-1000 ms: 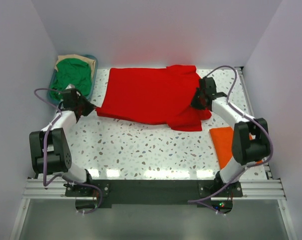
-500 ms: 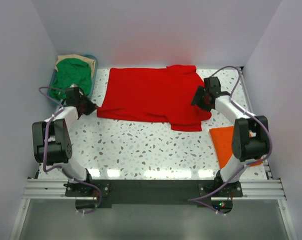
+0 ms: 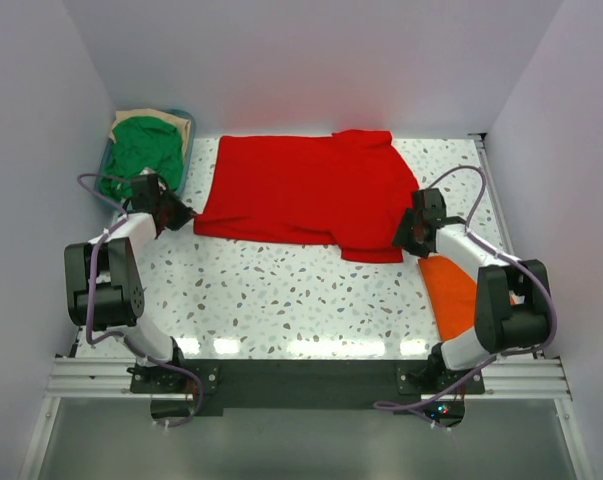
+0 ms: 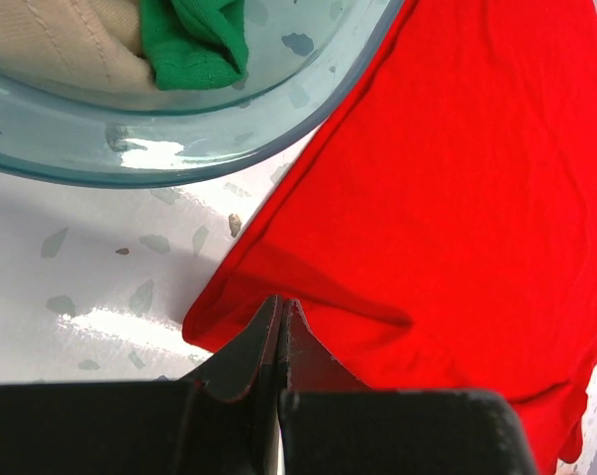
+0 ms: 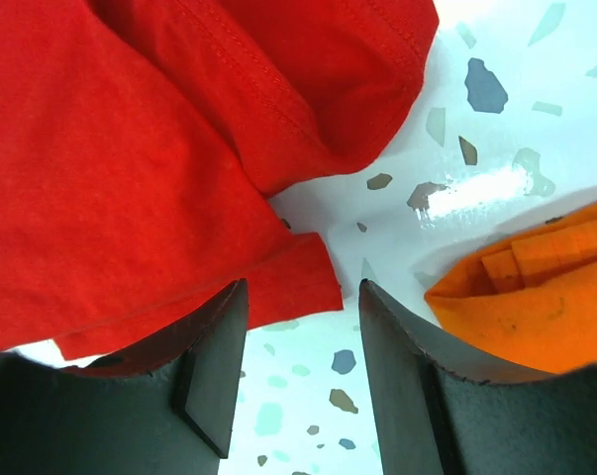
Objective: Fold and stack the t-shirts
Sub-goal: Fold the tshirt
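Note:
The bright red t-shirt [image 3: 301,195] lies spread across the back of the table, its right side folded over. My left gripper [image 3: 181,214] is at its near left corner. In the left wrist view the jaws [image 4: 280,302] are pressed shut over the red cloth [image 4: 456,178], and a raised crease runs from the tips. My right gripper [image 3: 406,236] stands open at the shirt's near right corner [image 5: 298,282], holding nothing [image 5: 303,289]. A folded orange t-shirt [image 3: 451,290] [image 5: 536,287] lies just right of it. Green [image 3: 141,150] and tan [image 3: 156,118] t-shirts lie in the basket.
The teal plastic basket [image 3: 188,160] stands at the back left corner, its rim [image 4: 179,163] close to my left gripper. Side walls close in the speckled table [image 3: 281,290] on the left, right and back.
My right gripper has opened, let go of the red shirt's right side, and drawn back toward the near right corner beside the orange shirt. The left arm shifted slightly; its jaws stayed shut.

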